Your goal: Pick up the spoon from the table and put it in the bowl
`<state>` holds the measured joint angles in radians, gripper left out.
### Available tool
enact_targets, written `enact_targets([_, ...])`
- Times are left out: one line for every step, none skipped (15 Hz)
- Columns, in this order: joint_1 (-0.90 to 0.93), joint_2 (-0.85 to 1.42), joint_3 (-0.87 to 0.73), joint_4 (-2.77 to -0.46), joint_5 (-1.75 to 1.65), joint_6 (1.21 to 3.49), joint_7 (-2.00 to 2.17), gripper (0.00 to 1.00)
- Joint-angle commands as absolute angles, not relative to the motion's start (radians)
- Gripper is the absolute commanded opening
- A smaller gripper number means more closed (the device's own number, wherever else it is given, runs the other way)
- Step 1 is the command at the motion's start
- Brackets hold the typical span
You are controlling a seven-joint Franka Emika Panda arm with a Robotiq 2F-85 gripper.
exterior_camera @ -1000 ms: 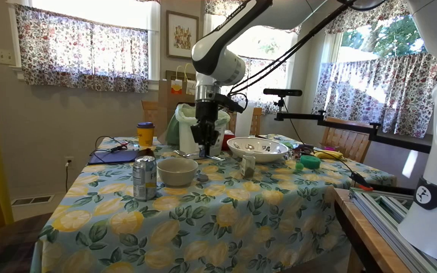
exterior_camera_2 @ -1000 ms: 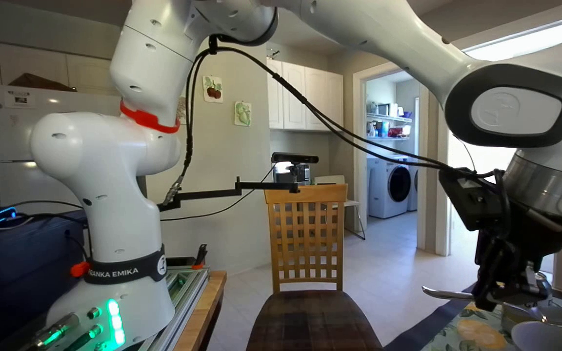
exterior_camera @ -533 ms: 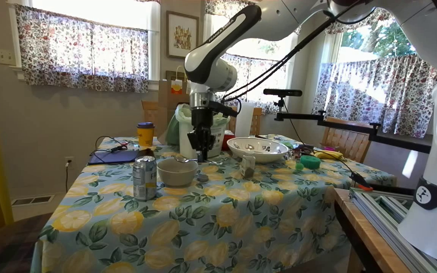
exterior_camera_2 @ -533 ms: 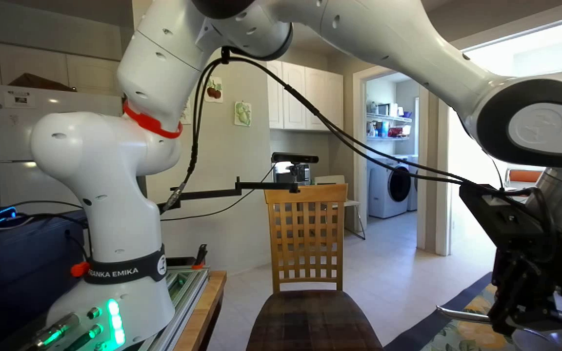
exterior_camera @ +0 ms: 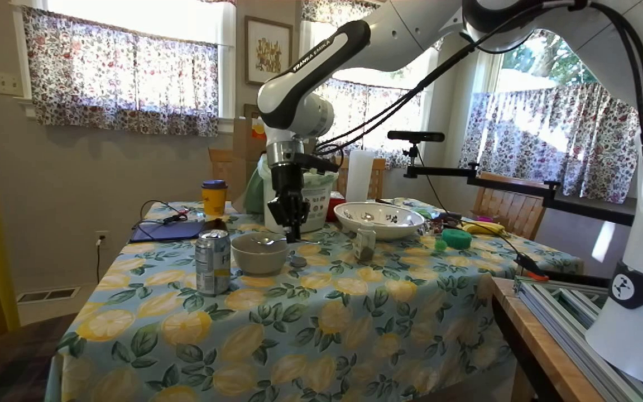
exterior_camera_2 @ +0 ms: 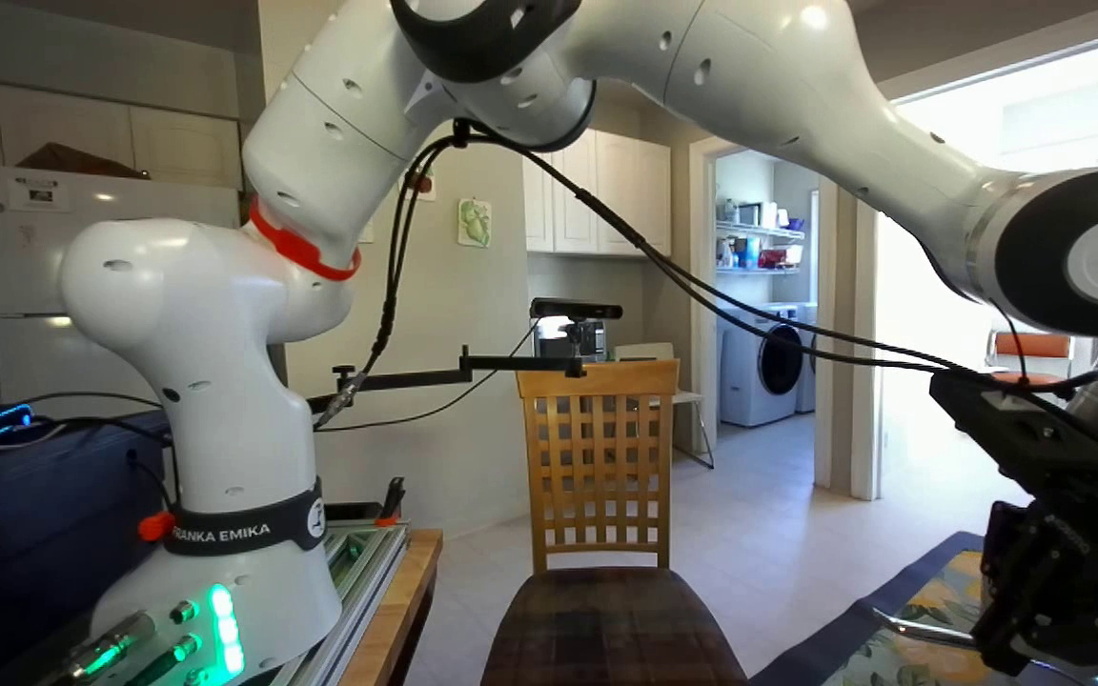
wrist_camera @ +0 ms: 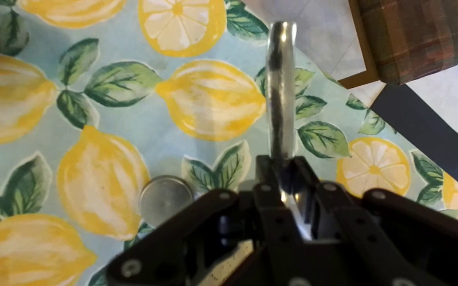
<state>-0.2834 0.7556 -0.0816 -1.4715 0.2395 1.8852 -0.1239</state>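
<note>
Spoon (wrist_camera: 280, 91) is clear of the counter (exterior_camera: 321, 280), pinched at the handle by the hand (wrist_camera: 282, 169); the wrist view shows the handle's free end projecting past the grip. In an exterior view the spoon's head shows across the opening of the grey bowl (exterior_camera: 259, 261), with the hand showing at the bowl's edge and the handle's end pointing away from it. Whether the head sits below the rim, or touches it, cannot be determined. Finding: pick-up judged complete, carry nearly so, placing not yet done. Outstanding, by judgement: further travel over the bowl, lowering, release and clearing the hand. Letting go here may leave the handle overhanging and liable to tip the spoon out.
</note>
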Motion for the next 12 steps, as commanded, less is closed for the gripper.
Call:
enact_targets([-0.274,0.836,-0.093,-1.334,0.197,1.799,-0.069,0.04])
enact_targets([-0.273,0.849,-0.093,-1.316,0.191,1.789,-0.063,0.04])
enact_targets([-0.273,0.861,-0.095,-1.298,0.185,1.777,-0.057,0.04])
enact_targets([-0.272,0.873,-0.095,-1.28,0.178,1.764,-0.05,0.04])
enact_targets([-0.272,0.884,-0.096,-1.264,0.173,1.756,-0.044,0.04])
enact_targets([-0.272,0.894,-0.096,-1.249,0.168,1.744,-0.04,0.04])
enact_targets([-0.272,0.904,-0.097,-1.238,0.162,1.737,-0.035,0.04])
enact_targets([-0.272,0.913,-0.097,-1.224,0.158,1.729,-0.032,0.04])
enact_targets([-0.272,0.921,-0.099,-1.213,0.154,1.722,-0.027,0.04])
enact_targets([-0.273,0.927,-0.099,-1.202,0.152,1.711,-0.023,0.04])
enact_targets([-0.274,0.933,-0.099,-1.192,0.148,1.705,-0.018,0.04])
enact_targets([-0.274,0.94,-0.1,-1.181,0.146,1.697,-0.015,0.04])
